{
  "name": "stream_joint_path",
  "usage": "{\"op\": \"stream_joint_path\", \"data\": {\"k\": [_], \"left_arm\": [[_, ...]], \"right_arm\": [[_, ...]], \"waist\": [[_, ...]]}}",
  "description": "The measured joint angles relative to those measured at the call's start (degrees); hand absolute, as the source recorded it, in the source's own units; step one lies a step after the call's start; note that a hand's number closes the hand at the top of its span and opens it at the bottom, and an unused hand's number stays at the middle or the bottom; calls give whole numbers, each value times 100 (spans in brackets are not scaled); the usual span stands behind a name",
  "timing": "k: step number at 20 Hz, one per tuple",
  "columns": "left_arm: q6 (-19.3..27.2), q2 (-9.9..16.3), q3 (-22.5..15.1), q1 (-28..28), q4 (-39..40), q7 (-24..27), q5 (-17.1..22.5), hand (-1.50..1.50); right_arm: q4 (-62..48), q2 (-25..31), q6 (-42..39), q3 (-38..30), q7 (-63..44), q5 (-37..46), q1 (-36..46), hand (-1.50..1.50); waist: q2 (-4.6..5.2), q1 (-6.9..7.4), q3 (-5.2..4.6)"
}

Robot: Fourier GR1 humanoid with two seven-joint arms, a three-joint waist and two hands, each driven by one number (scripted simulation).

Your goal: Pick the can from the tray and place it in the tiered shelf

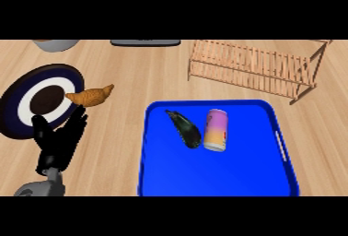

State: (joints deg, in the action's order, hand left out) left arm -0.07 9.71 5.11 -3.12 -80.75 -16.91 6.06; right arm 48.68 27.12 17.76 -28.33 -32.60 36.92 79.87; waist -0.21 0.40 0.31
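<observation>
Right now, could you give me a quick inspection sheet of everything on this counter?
Surface: light wooden counter.
Job's things: pink and yellow can lying on its side in the blue tray; wooden slatted tiered shelf beyond the tray, nothing seen in it.
Clutter: dark eggplant left of the can; croissant at the rim of a dark blue and white plate; grey bowl and dark flat object at the far edge.
Hands: left hand open, fingers up, at lower left; right hand not in view.
Cables: nothing seen.
Surroundings: nothing seen.
</observation>
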Motion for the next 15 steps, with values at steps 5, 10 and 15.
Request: {"op": "stream_joint_path", "data": {"k": [5,10,15], "left_arm": [[-49,35,80,20,62,40,44,0],[-109,84,152,111,24,58,93,0],[-92,63,161,106,56,98,54,0]], "right_arm": [[268,459,338,-236,-215,34,-302,-150],[932,944,31,-620,-472,-384,-801,-150],[1658,1324,-648,-1003,-609,-1037,-1531,-150]], "waist": [[-13,-48,5],[-40,-113,4],[-47,-137,8]]}}
